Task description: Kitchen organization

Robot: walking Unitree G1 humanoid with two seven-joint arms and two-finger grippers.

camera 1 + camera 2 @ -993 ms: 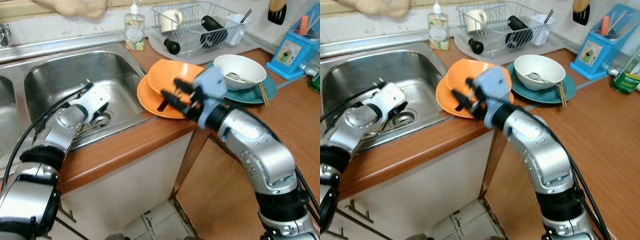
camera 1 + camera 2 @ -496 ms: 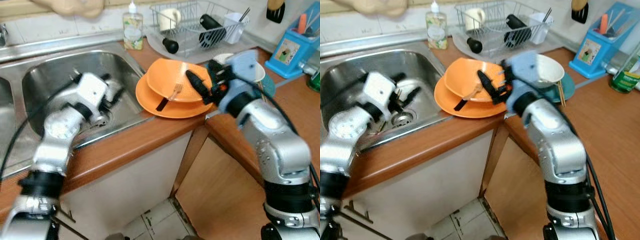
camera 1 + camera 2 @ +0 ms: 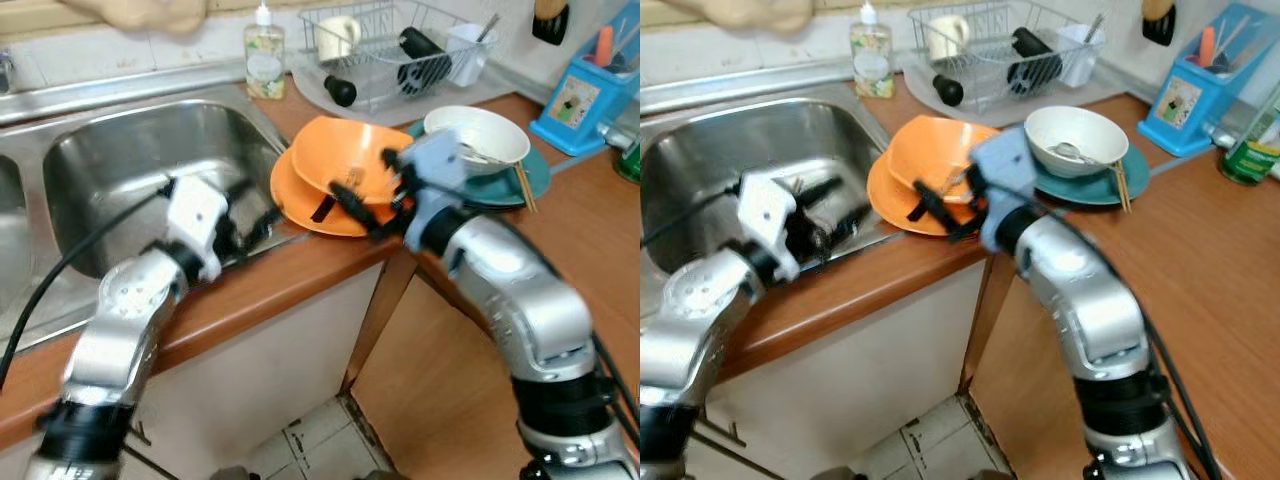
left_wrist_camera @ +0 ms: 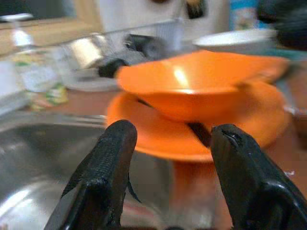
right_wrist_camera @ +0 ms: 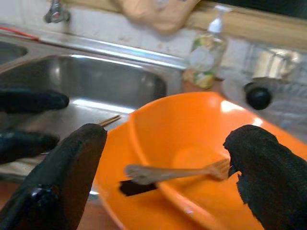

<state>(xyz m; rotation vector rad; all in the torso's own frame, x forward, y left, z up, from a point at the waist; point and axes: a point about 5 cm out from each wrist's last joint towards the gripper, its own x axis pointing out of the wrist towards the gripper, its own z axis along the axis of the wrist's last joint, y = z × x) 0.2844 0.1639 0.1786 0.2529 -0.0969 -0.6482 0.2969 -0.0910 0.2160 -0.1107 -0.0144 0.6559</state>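
An orange bowl sits tilted on an orange plate on the wooden counter beside the sink. A wooden fork lies inside the bowl, and a black handle pokes out between bowl and plate. My right gripper is open at the bowl's near rim, fingers spread either side of it in the right wrist view. My left gripper is open over the sink's right edge, pointing at the plate, close but apart from it.
A white bowl with a spoon rests on a teal plate with chopsticks. Behind stand a wire dish rack, a soap bottle and a blue utensil holder. The counter edge drops to the floor below.
My left gripper has swung out of the sink basin to its right edge, toward the plate. My right gripper is still at the bowl's near rim.
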